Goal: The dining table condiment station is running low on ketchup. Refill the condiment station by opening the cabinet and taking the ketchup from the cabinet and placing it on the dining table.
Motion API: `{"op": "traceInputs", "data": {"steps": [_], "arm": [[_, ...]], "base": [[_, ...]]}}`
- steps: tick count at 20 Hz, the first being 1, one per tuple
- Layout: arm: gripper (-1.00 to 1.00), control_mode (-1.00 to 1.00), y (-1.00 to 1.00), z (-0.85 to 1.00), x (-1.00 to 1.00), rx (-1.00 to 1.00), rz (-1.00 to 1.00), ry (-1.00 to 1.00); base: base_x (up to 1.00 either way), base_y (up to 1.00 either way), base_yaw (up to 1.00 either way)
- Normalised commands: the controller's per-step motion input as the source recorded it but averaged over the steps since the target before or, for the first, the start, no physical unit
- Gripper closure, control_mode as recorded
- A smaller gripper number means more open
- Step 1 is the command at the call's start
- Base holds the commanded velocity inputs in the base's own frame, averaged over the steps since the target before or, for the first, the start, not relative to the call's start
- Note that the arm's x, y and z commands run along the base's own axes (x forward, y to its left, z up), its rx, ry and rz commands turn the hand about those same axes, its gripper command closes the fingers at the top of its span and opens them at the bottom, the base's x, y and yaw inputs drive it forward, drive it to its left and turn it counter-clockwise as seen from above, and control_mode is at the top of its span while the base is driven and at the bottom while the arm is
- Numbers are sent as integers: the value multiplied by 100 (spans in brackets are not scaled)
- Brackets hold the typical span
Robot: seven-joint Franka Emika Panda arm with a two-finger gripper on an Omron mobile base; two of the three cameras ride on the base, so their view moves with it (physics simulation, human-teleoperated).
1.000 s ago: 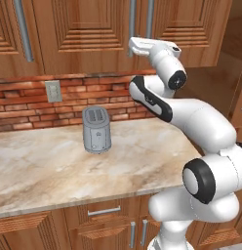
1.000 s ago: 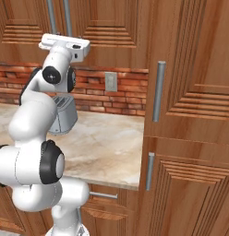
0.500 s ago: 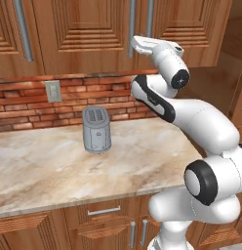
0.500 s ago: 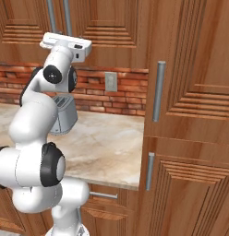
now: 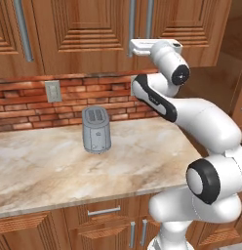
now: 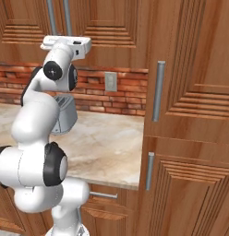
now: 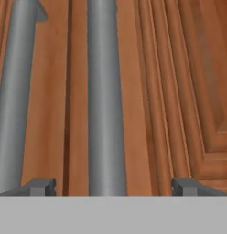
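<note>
Reaching for the cabinet (image 5: 93, 29) handle (image 7: 104, 100).
Gripper (image 7: 113, 186) spread, straddling the bar; next, judged: advance, pinch, pull door open.

Cabinet (image 7: 179, 68) carved wood; handles (image 7: 104, 91) matt metal.

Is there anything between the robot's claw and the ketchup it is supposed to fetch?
Yes. The cabinet doors are shut, so whatever is inside is hidden behind them. The open gripper sits right up at the doors, its fingertips either side of the right door's bar handle, with nothing visible between gripper and handle.
</note>
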Motion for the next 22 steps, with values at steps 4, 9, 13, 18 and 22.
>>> {"op": "traceInputs", "data": {"steps": [4,9,13,18,22], "arm": [[-100,-100,1,0,43,-17,4,3],[-100,-100,0,-6,49,-9,1,2],[-100,-100,13,-24,72,-5,0,1],[100,-100,39,-33,70,-5,-3,0],[100,-100,76,-37,35,-11,-14,-1]], "base": [[0,0,0],[0,0,0],[0,0,0],[0,0,0],[0,0,0]]}}
